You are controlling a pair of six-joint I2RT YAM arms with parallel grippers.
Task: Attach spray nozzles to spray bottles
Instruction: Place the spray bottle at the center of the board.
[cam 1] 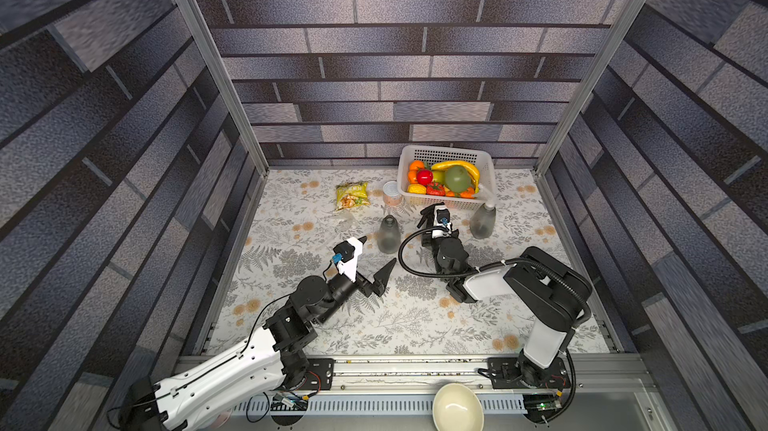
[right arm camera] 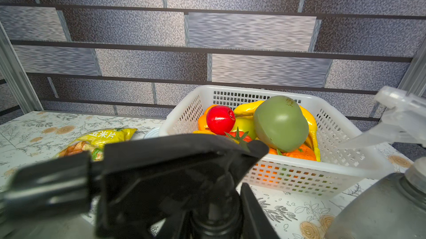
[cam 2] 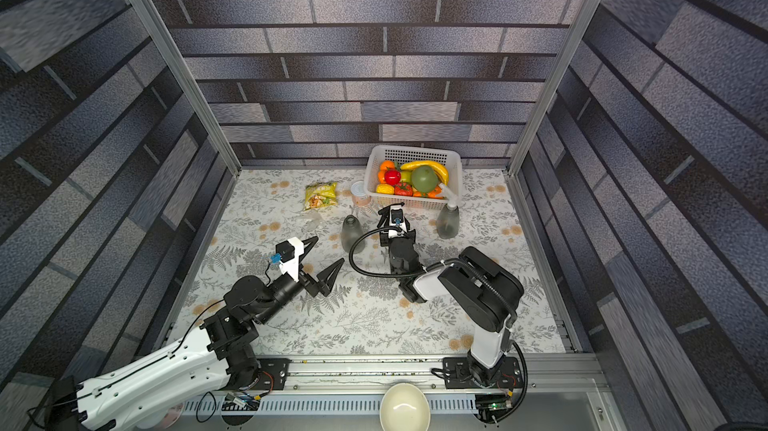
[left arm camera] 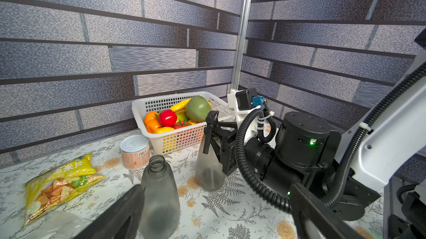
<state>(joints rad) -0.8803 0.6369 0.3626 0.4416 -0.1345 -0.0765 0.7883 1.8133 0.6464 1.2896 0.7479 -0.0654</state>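
Three smoky-grey spray bottles stand in a row in front of the basket. The left one (cam 1: pixel 388 237) (left arm camera: pixel 159 194) has a bare open neck, and my left gripper (cam 1: pixel 379 249) (left arm camera: pixel 217 189) hangs wide open beside it, one finger (left arm camera: pixel 129 210) close to its side. The middle bottle (left arm camera: pixel 208 171) carries the black spray nozzle (left arm camera: pixel 211 120) (right arm camera: pixel 173 168). My right gripper (cam 1: pixel 432 221) (right arm camera: pixel 214 221) is shut on that nozzle's collar. The right bottle (cam 1: pixel 482 223) (right arm camera: pixel 380 207) wears a clear nozzle (right arm camera: pixel 396 111). A faint clear shape (left arm camera: pixel 57 224) lies by the snack bag; what it is I cannot tell.
A white basket (cam 1: pixel 446 151) of plastic fruit stands at the back. A pinkish tin can (cam 1: pixel 391 192) and a yellow snack bag (cam 1: pixel 352 195) sit to its left. A cream bowl (cam 1: pixel 457 406) rests beyond the front rail. Walls enclose the table on three sides.
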